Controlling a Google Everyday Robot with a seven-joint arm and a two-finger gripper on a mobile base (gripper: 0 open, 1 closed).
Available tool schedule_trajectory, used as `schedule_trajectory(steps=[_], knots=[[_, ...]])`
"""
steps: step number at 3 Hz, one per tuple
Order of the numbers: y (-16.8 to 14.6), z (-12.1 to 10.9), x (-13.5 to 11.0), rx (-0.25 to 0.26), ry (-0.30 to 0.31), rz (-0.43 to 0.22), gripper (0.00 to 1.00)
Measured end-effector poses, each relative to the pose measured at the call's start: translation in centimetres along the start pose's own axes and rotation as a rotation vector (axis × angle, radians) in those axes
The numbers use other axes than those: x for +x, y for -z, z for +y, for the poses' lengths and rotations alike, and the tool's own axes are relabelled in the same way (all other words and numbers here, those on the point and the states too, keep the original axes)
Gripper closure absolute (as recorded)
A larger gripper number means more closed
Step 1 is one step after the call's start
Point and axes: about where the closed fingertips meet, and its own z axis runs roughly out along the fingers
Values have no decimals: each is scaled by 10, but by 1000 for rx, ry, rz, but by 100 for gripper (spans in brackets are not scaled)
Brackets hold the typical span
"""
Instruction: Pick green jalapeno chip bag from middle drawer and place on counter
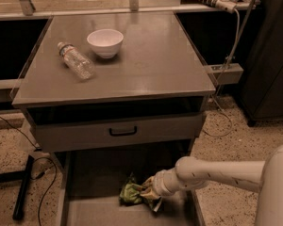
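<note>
The green jalapeno chip bag (130,192) lies crumpled on the floor of the open middle drawer (96,211), low in the camera view. My gripper (147,193) reaches in from the right on a white arm and is at the bag's right end, touching it. The counter (146,55) is the grey cabinet top above.
A white bowl (105,42) and a clear plastic bottle (76,60) lying on its side sit on the counter's back left. A closed drawer front with a black handle (122,132) hangs over the open drawer. Cables and a black bar (23,185) lie on the floor at left.
</note>
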Motion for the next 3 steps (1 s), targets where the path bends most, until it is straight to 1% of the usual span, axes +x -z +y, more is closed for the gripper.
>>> schedule_trajectory(steps=[1,2,3], knots=[[37,3,-2,-5,-13,-13,100],[89,1,-14,28,21,-8,100],[156,-4,-34,85,76,27,100]])
